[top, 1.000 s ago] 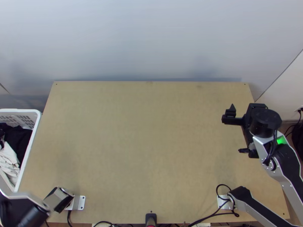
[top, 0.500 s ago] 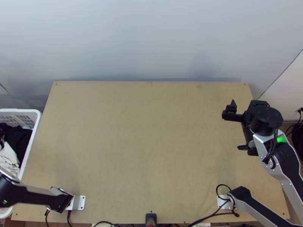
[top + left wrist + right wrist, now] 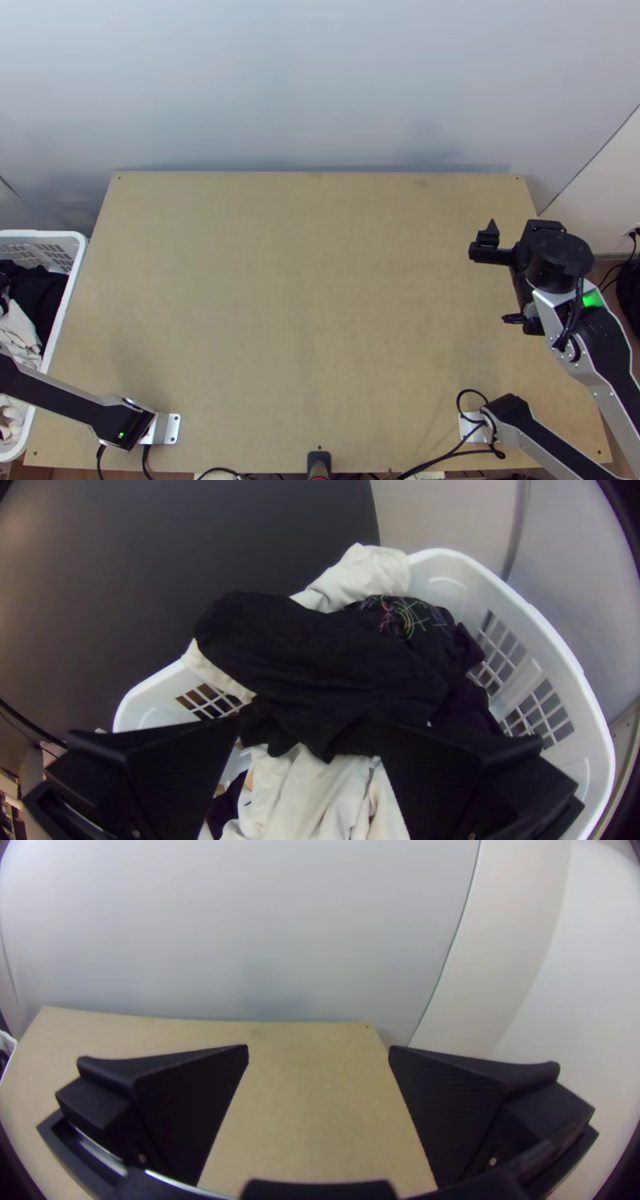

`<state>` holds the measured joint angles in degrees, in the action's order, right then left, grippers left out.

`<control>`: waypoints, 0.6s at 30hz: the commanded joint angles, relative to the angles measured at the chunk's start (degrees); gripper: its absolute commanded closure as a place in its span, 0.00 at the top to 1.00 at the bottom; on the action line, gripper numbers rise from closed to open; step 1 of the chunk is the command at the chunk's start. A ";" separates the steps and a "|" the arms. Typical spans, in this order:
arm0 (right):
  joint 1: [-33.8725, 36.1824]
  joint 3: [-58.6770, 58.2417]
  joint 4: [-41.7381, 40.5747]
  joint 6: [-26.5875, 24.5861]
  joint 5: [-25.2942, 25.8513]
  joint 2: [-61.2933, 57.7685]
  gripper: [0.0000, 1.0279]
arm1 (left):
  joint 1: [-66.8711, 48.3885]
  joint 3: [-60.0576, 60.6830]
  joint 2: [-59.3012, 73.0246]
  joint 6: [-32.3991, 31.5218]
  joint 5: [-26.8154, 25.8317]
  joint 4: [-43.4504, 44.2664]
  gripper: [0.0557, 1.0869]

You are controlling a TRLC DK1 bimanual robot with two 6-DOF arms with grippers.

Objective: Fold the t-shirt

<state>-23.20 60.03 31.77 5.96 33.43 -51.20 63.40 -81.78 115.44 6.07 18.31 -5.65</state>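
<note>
Left arm (image 3: 64, 398): swung out past the table's (image 3: 304, 304) left edge
Left gripper (image 3: 308, 723): fingers wide apart
Black cloth (image 3: 333, 653), perhaps the t-shirt: bunched in the basket (image 3: 590, 747), ahead of that gripper
Right gripper (image 3: 494, 280): fingers spread

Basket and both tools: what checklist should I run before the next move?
1. Left tool open: ok.
2. Left tool at the basket: ok.
3. Black garment on top of the pile, not buried: ok.
4. Black garment confirmed as the t-shirt: cannot tell, it is bunched.
5. Black garment spread on the table: not ok, it lies in the basket.
6. Right tool open: ok.
</note>
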 commanded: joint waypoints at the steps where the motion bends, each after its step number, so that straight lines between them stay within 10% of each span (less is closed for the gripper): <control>1: 0.53 -0.44 0.57 -0.86 0.50 0.14 0.96 | 0.32 -6.73 8.93 0.97 1.65 -0.15 0.95; 18: 2.37 -1.32 0.57 -1.47 0.85 0.14 0.96 | -0.11 -11.21 15.08 2.72 4.37 -0.68 0.85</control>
<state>-21.28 59.05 32.34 4.67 34.04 -51.09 63.16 -90.08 127.50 8.03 21.34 -5.85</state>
